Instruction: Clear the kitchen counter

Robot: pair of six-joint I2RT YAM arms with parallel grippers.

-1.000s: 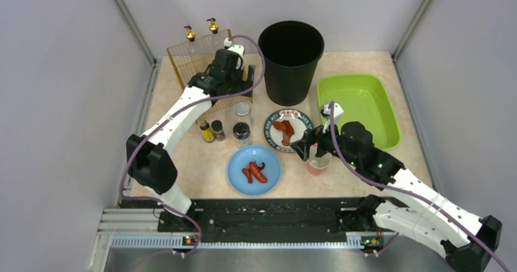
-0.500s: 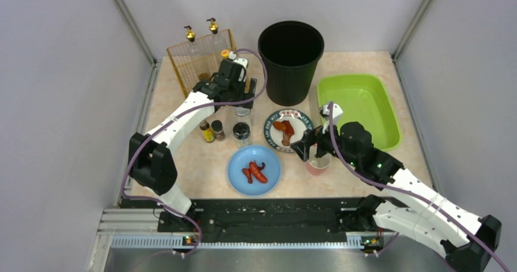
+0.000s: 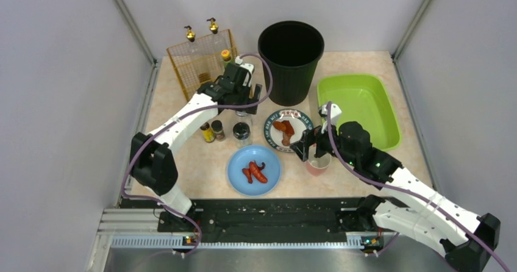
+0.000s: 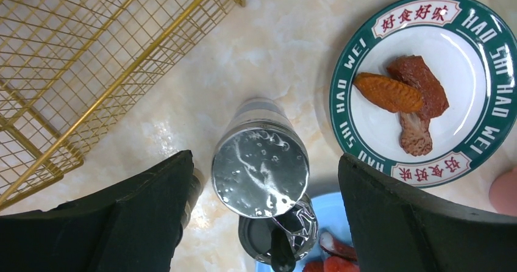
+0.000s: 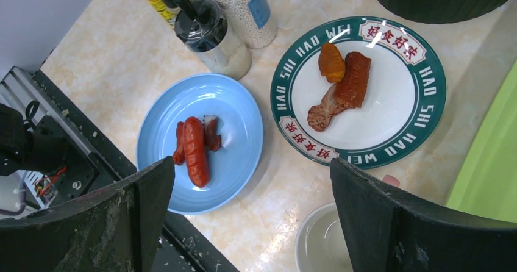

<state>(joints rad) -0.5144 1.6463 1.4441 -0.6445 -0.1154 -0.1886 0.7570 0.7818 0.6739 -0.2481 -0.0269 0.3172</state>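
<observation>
The kitchen counter (image 3: pixel 198 165) is beige marble. My left gripper (image 3: pixel 244 103) (image 4: pixel 265 156) hangs open over a silver-lidded jar (image 4: pixel 260 171), one finger on each side and neither touching it. Just nearer stands a black-lidded jar (image 3: pixel 241 132) (image 4: pixel 281 238). My right gripper (image 3: pixel 303 146) (image 5: pixel 252 162) is open and empty above the counter between a blue plate of sausages (image 3: pixel 254 169) (image 5: pixel 235 110) and a pink cup (image 3: pixel 318 164) (image 5: pixel 323 244). A green-rimmed plate (image 3: pixel 297 118) (image 5: pixel 427 95) carries meat pieces.
At the back left a gold wire basket (image 3: pixel 198 61) holds an orange-capped bottle (image 3: pixel 225 55). A black bin (image 3: pixel 291 58) stands at the back centre and a lime-green tray (image 3: pixel 360 110) at the right. Two small bottles (image 3: pixel 211 130) stand left of the jars.
My left arm swung right and nearer, from over the basket to above the silver-lidded jar. The orange-capped bottle now shows in the basket. My right arm stayed put.
</observation>
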